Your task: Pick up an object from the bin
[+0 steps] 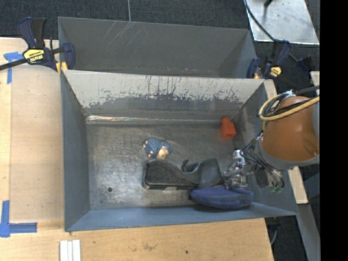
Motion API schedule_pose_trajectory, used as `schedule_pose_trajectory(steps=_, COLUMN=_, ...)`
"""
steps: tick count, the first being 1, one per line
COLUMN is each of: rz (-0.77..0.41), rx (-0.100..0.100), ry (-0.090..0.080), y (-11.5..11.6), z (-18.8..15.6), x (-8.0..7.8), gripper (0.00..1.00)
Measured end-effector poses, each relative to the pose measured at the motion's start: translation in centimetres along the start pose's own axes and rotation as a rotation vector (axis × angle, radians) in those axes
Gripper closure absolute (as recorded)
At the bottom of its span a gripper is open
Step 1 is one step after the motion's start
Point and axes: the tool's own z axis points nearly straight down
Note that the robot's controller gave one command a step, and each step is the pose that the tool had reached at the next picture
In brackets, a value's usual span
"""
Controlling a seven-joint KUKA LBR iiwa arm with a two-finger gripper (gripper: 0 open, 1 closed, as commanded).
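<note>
Gripper [236,177] sits low in the near right corner of the bin [76,162], just over the right part of a dark blue, oblong, cushion-like thing [219,198]. From this angle I cannot tell how far the gripper is open or whether it has hold of anything.

That blue thing lies flat at the foot of the near wall, with its long axis running left to right along the wall. A dark grey lump [210,171] touches it from behind. Left of the lump, a flat black wedge-shaped thing [163,176] stretches away leftward. These three crowd together right beside the gripper.

A small blue and yellow thing [156,148] sits just behind the black one. A small orange thing [228,128] rests by the far right of the floor, well apart from the others.

The arm's orange wrist cover [288,135] and its cables hide part of the right wall. I cannot make out the outlines of the dark things where they meet.
</note>
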Motion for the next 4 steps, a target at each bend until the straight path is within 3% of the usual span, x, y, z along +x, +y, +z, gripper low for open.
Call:
schedule_pose_trajectory(steps=1, rz=-0.035, rx=0.001, ry=-0.005, y=-1.5, z=-11.6, x=-0.3, gripper=1.0)
schedule_pose_trajectory(steps=2, rz=0.179, rx=-0.003, ry=0.008, y=-0.5, z=-2.8, x=-1.9, gripper=1.0)
schedule_pose_trajectory(steps=3, rz=0.178, rx=-0.002, ry=0.005, y=-0.6, z=-2.9, x=-2.0, gripper=0.0)
schedule_pose_trajectory(steps=4, rz=0.141, rx=0.001, ry=0.002, y=2.3, z=1.1, x=-4.2, gripper=0.0)
